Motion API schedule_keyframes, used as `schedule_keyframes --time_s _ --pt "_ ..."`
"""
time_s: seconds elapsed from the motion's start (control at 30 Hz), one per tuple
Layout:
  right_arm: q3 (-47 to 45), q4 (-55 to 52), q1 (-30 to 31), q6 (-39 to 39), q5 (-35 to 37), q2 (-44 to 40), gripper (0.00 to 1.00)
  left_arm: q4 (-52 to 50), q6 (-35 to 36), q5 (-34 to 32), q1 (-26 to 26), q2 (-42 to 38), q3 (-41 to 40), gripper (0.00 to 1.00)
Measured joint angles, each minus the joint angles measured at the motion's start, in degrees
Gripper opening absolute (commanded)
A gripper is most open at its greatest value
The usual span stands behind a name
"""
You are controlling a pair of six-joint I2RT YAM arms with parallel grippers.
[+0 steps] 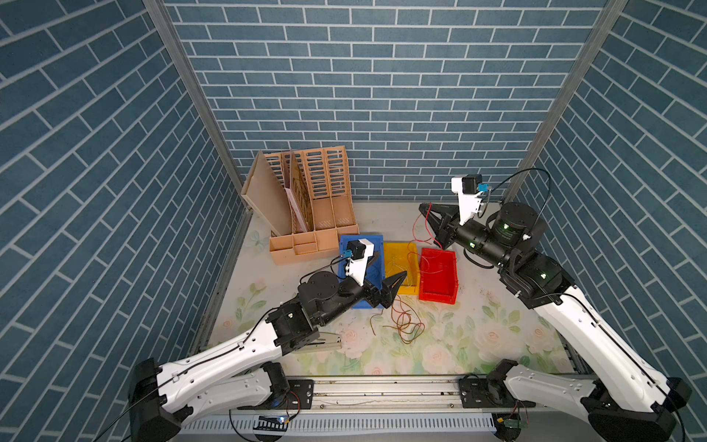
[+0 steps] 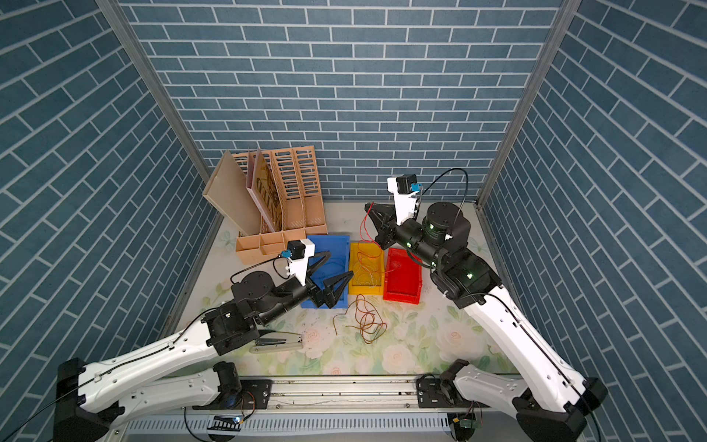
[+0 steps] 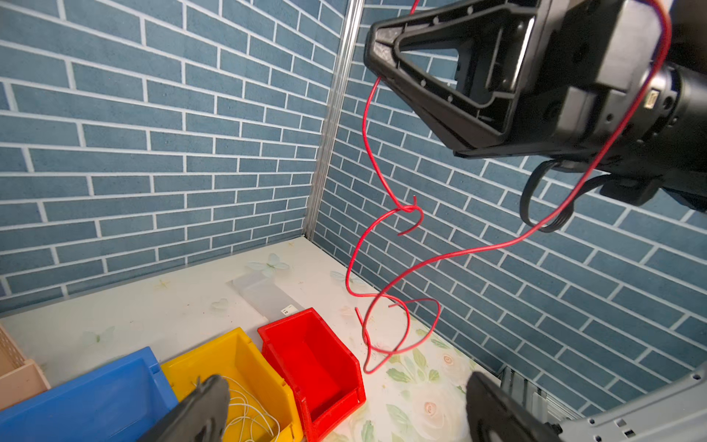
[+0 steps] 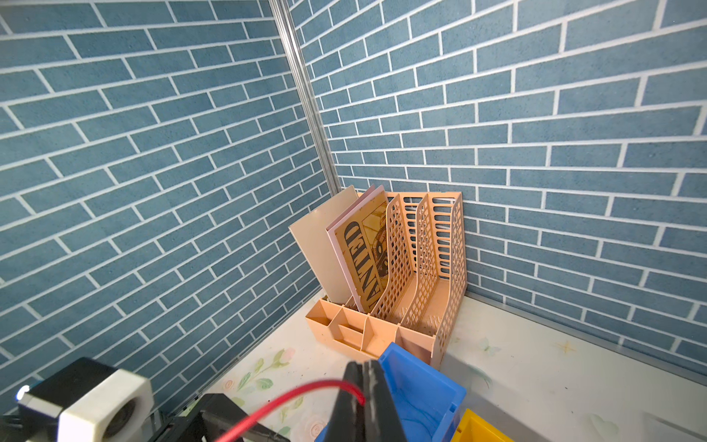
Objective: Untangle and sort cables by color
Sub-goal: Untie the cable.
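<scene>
My right gripper (image 1: 422, 208) (image 4: 361, 379) is raised behind the bins and shut on a red cable (image 1: 415, 229) (image 3: 367, 160) (image 4: 306, 390). The cable hangs in knotted loops down toward the red bin (image 1: 436, 296) (image 3: 306, 344). My left gripper (image 1: 392, 266) (image 3: 346, 382) is open and holds nothing; it hovers over the front of the blue bin (image 1: 359, 241) and yellow bin (image 1: 409, 289). Whitish cables (image 3: 245, 405) lie in the yellow bin. A tangle of red-brown cables (image 1: 405, 325) (image 2: 367, 317) lies on the table in front of the bins.
A peach file organizer (image 1: 317, 214) with a booklet stands at the back left, touching the blue bin. A stapler (image 2: 275, 340) lies under my left arm. A clear plastic box (image 3: 264, 294) sits behind the red bin. Brick-pattern walls close three sides.
</scene>
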Motion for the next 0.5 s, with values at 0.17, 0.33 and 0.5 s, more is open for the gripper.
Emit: schedule_keyframes --time_s 0.17,0.33,0.5 --pt "0.5 0.5 0.0 1.0 -0.5 -0.2 0.00 -0.1 0.6 -0.1 0.0 0.8 1.1 0.99" --pt "-0.1 2.7 0.0 1.0 -3.9 -0.7 0.00 -1.9 1.6 0.3 1.3 1.1 3.7 0.98" --pt "-2.0 5.6 0.0 0.8 -8.4 -1.4 0.00 -5.1 3.1 6.4 7.6 1.2 8.7 0.97"
